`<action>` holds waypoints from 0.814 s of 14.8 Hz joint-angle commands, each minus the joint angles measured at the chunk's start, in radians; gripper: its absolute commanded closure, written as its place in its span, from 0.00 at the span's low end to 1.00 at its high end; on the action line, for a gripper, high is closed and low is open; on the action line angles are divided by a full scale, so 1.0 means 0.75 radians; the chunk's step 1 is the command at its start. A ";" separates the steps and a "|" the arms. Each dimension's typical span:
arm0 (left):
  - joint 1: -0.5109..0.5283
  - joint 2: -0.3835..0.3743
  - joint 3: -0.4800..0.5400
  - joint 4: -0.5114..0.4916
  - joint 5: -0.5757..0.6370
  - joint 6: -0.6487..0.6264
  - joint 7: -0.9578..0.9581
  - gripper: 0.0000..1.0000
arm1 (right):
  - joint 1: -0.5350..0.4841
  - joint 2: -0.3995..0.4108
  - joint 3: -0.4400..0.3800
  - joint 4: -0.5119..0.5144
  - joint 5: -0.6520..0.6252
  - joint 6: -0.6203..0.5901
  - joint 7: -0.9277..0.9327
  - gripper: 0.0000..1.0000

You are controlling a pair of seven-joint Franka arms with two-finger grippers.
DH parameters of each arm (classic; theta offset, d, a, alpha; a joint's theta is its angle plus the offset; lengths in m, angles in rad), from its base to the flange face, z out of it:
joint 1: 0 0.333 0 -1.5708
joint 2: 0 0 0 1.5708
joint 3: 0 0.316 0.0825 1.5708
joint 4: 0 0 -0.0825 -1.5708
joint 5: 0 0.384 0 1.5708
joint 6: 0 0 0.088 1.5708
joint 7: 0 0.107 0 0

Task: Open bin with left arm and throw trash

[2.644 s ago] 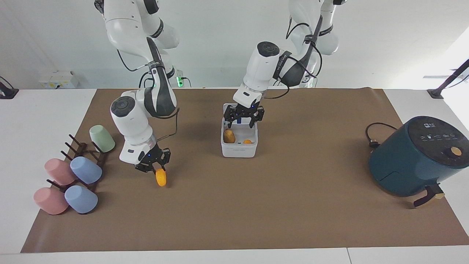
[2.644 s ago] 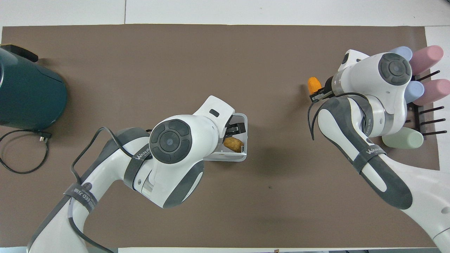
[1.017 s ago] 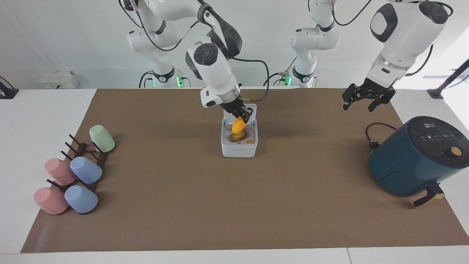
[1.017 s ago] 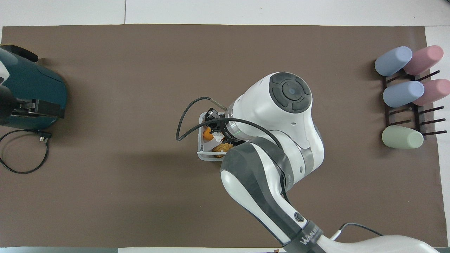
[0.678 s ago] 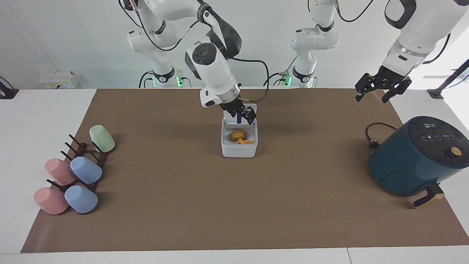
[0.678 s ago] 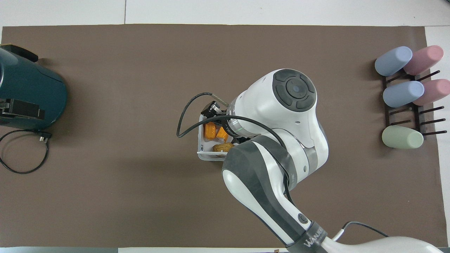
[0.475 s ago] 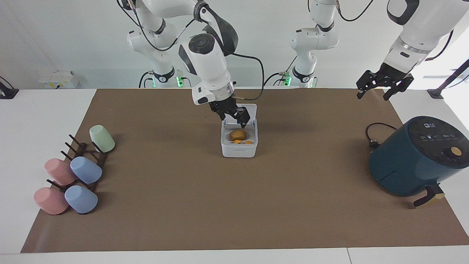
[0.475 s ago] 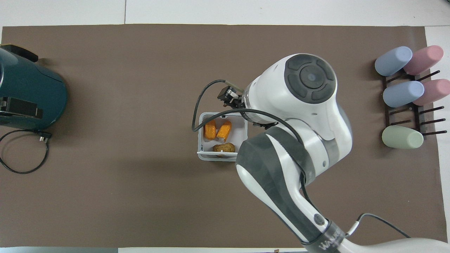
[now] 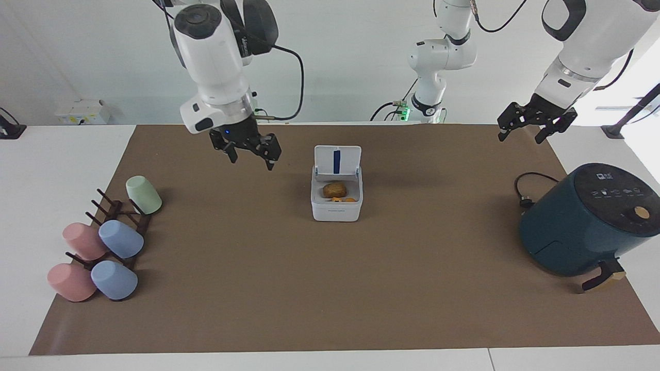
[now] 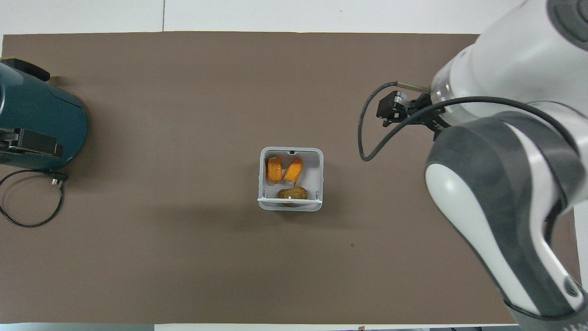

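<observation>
The white bin (image 9: 335, 211) stands mid-mat with its lid (image 9: 337, 161) upright and open, blue strip showing. In the overhead view the bin (image 10: 262, 181) holds all the trash: two orange pieces (image 10: 274, 169) (image 10: 293, 171) and the brown bun (image 10: 292, 193). The bun (image 9: 334, 189) also shows in the facing view. My right gripper (image 9: 251, 154) is open and empty, raised over the mat toward the right arm's end of the table. My left gripper (image 9: 522, 135) is open and empty, high over the mat's edge near the air fryer.
A dark teal air fryer (image 9: 588, 219) with its black cord (image 9: 526, 190) stands at the left arm's end. A rack of pastel cups (image 9: 103, 242) stands at the right arm's end. The right arm (image 10: 496, 174) hides those cups in the overhead view.
My right gripper let the orange piece fall into the bin, opened, then rose and swung away toward its own end. My left gripper left the bin and waits near the air fryer.
</observation>
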 commanded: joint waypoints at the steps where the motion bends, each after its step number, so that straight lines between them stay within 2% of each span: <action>1: -0.006 -0.005 0.000 -0.001 0.024 -0.030 0.000 0.00 | -0.118 -0.117 0.010 -0.045 -0.021 -0.129 -0.227 0.00; 4: -0.005 -0.007 0.000 -0.001 0.024 -0.024 0.004 0.00 | -0.118 -0.191 -0.129 -0.130 -0.023 -0.176 -0.461 0.00; 7: -0.005 -0.005 0.002 -0.001 0.024 -0.028 0.004 0.00 | 0.012 -0.247 -0.327 -0.245 -0.019 -0.096 -0.523 0.00; 12: -0.005 -0.005 0.002 -0.001 0.024 -0.028 0.006 0.00 | 0.019 -0.234 -0.342 -0.225 -0.058 -0.070 -0.523 0.00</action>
